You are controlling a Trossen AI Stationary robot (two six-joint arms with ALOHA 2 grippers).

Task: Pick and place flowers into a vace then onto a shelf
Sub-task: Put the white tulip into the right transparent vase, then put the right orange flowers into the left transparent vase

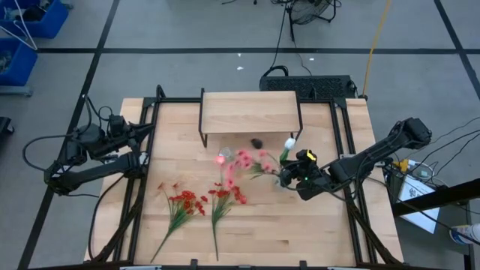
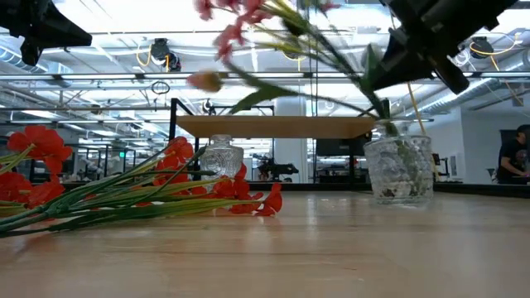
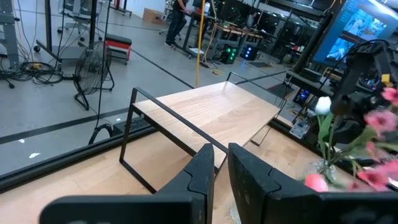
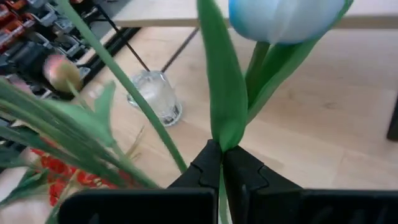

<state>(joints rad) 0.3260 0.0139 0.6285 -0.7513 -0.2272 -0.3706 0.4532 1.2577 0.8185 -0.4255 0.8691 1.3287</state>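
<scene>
A clear glass vase (image 2: 400, 168) stands on the table's right half, with green stems in it. Pink blossom sprays (image 1: 244, 161) and a pink tulip bud (image 2: 205, 80) lean out of it toward the table's left. My right gripper (image 1: 298, 174) is right above the vase's mouth, shut on the stem of a white tulip (image 4: 283, 18). Two red-blossom sprays (image 1: 184, 202) lie flat on the table's near left part. The shelf (image 1: 250, 111) stands at the far edge. My left gripper (image 3: 221, 168) waits slightly open over the table's left edge. My right gripper pinches the white tulip's green stem (image 4: 222, 146) between its two fingers, where a long leaf branches off below the bud. The fingers come from above, slanting in from the table's right. The stem runs down into the vase (image 2: 386, 112), with the bud leaning up toward the far edge.
A second, smaller glass jar (image 2: 219, 156) stands in front of the shelf, near the table's middle (image 4: 155, 96). Black frame rails (image 1: 150, 150) run along the table's left and right sides. Bare wood (image 1: 300, 232) lies near the table's front edge on the right.
</scene>
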